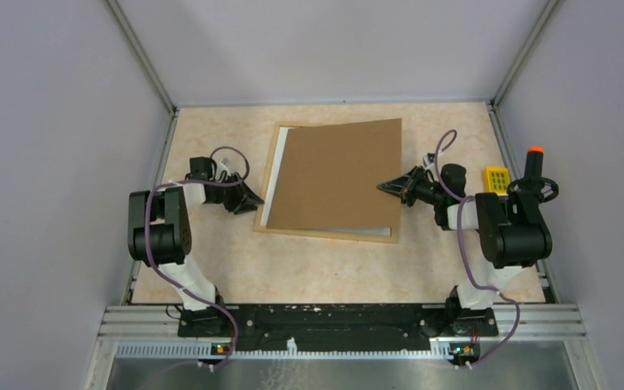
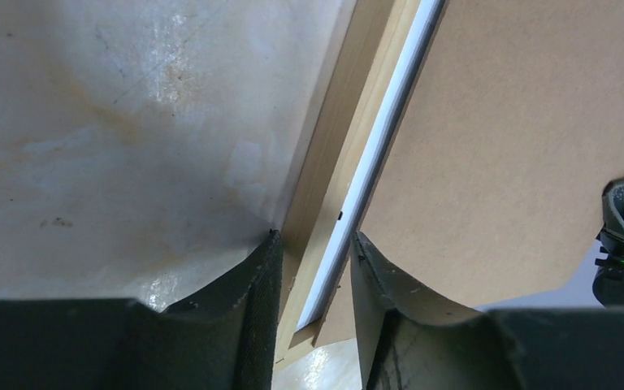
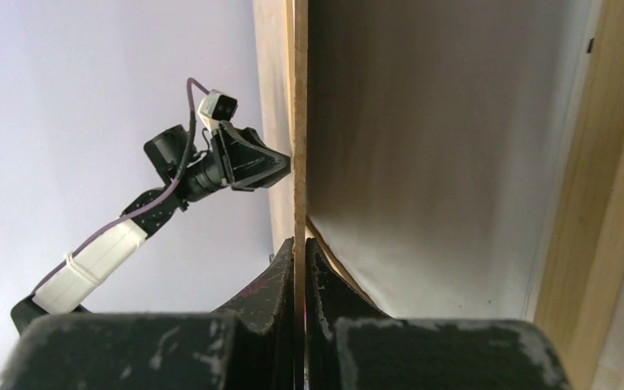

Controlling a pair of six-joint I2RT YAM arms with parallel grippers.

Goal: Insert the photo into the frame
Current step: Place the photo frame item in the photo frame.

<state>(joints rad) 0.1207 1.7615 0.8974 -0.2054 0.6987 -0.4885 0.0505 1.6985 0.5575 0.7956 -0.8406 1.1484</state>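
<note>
One light-wood frame (image 2: 329,154), one matte brown backing board (image 1: 337,175), one white sheet (image 2: 382,146). Right gripper (image 3: 300,244) clamps the board at 3 o'clock; left gripper (image 2: 314,237) parted at 9 o'clock.

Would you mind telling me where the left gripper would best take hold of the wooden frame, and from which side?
The frame lies flat and the brown backing board covers most of it, so I would take its bare left rail from above on the left. That rail looks narrow enough for the left gripper's jaws to straddle.
</note>
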